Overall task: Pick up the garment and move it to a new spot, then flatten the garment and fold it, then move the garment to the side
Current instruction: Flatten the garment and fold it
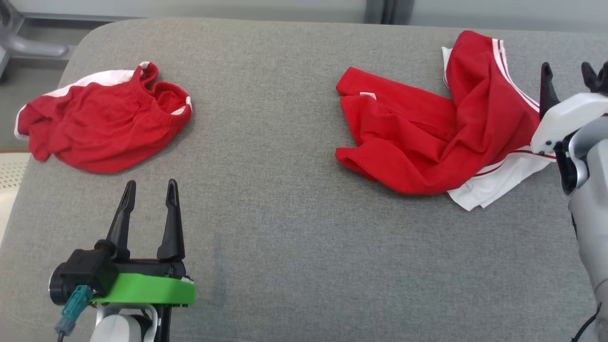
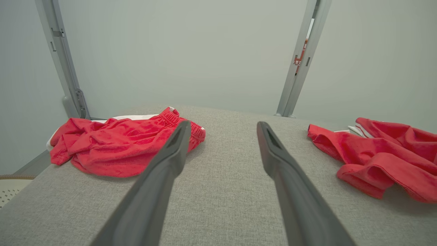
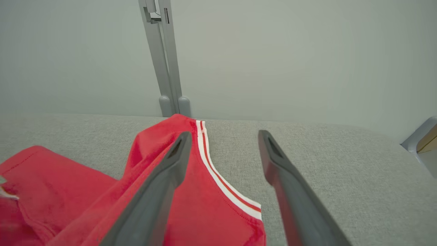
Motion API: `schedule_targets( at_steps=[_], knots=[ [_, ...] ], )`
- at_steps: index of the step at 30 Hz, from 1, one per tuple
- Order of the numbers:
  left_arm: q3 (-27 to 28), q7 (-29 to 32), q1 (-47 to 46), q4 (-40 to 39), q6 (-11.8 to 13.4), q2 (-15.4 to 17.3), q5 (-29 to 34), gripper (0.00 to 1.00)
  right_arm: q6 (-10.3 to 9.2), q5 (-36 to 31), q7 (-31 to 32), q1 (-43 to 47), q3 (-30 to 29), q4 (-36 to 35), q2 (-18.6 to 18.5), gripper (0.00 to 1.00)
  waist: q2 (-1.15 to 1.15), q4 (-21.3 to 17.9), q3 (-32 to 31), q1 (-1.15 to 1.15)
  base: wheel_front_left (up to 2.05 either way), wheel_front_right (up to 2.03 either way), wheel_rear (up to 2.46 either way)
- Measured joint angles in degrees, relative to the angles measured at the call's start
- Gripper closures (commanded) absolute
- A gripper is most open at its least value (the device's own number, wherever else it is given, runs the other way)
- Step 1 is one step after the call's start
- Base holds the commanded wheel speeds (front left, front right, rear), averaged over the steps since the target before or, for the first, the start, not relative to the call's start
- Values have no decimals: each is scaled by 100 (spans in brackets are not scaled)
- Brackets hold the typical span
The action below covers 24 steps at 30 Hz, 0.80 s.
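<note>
You see the right gripper (image 1: 567, 71) partly cut off at the right edge of the head view, its base hidden behind its white wrist housing (image 1: 565, 118), which also covers a bit of the garment's hem. Its fingers are spread w/ nothing between them; in the wrist view (image 3: 224, 136) one finger lies over red cloth, the other over bare grey, contact can't be told. The garment (image 1: 427, 137), a red top w/ white trim, lies crumpled at the far right of the grey padded surface (image 1: 285, 237). Left gripper (image 1: 151, 185) sits near left, also spread & empty. Red shorts (image 1: 104, 128) lie bunched far left, well apart from the top. A pale perforated thing (image 1: 9, 175) at the left edge is too cropped to identify. Behind: plain pale wall (image 2: 187, 51) & grey metal posts (image 3: 164, 58)
</note>
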Motion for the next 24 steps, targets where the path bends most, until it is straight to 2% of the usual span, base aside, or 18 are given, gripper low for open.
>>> schedule_targets(
  at_steps=[5,11,16,20,24],
  knots=[
    [13,-1,115,-8,0,3,4,0,0,219,359,848,-169,-367,16,0,0,-207,-202,0,0,0,0],
    [5,0,146,-70,0,-3,-4,0,0,546,706,1738,-500,-962,375,0,0,-320,-328,0,0,0,0],
    [1,-1,147,-73,0,-2,-4,0,0,532,1102,1914,-581,-1276,730,0,0,-274,-240,0,0,0,0],
    [-38,-1,135,-45,0,0,-5,0,0,312,1361,1911,-790,-1351,920,0,0,-217,-162,0,0,0,0],
    [-124,0,107,5,0,-1,-43,0,-1,-244,1744,1896,-1254,-1216,1029,0,0,-125,-124,0,0,0,0]
  ],
)
